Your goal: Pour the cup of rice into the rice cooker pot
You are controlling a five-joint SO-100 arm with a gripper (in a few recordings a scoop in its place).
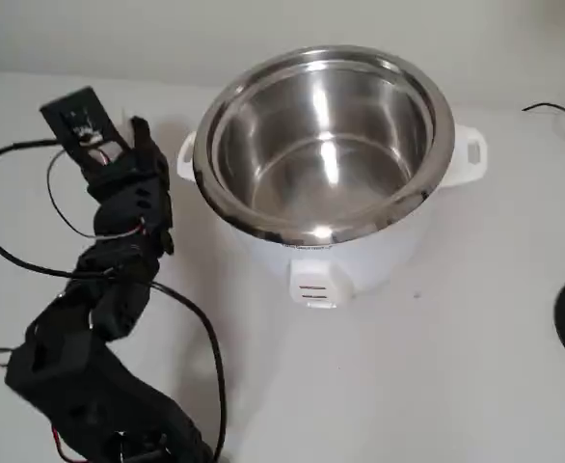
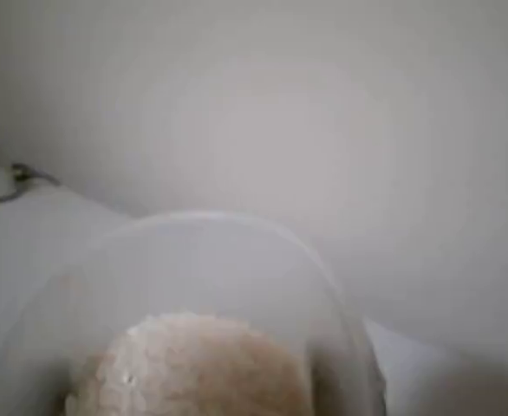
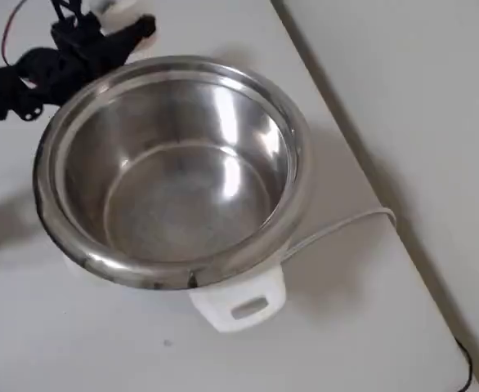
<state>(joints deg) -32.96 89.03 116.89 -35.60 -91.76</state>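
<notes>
Rice (image 2: pixel 198 364) is seen in the wrist view as a pale, loose mound low in the cup (image 2: pixel 237 260), whose thin translucent rim arcs across the lower half of the picture, very close to the lens. Behind the cup a plain light wall and a strip of white table (image 2: pixel 29 234) are visible. The fingers of the gripper are not shown there, so how far the claw is open, and whether the cup is gripped by it, cannot be told.

In the fixed view the black arm (image 1: pixel 119 251) is stretched up the left side of the table, and its gripper (image 1: pixel 143 145) is placed just beyond the pot's back-left rim, at the top of the picture. The cup itself is hidden there by the dark gripper parts. The pot (image 1: pixel 326 145) is set in the white cooker (image 1: pixel 379 260), with a switch (image 1: pixel 313 289) on the front, and its shiny steel bottom is bare of grains.

In the overhead view the gripper (image 3: pixel 109 41) is found at the upper left, close to the pot's rim (image 3: pixel 51 139) but outside it. A white cord (image 3: pixel 337 229) is run from the cooker toward the table edge on the right.
</notes>
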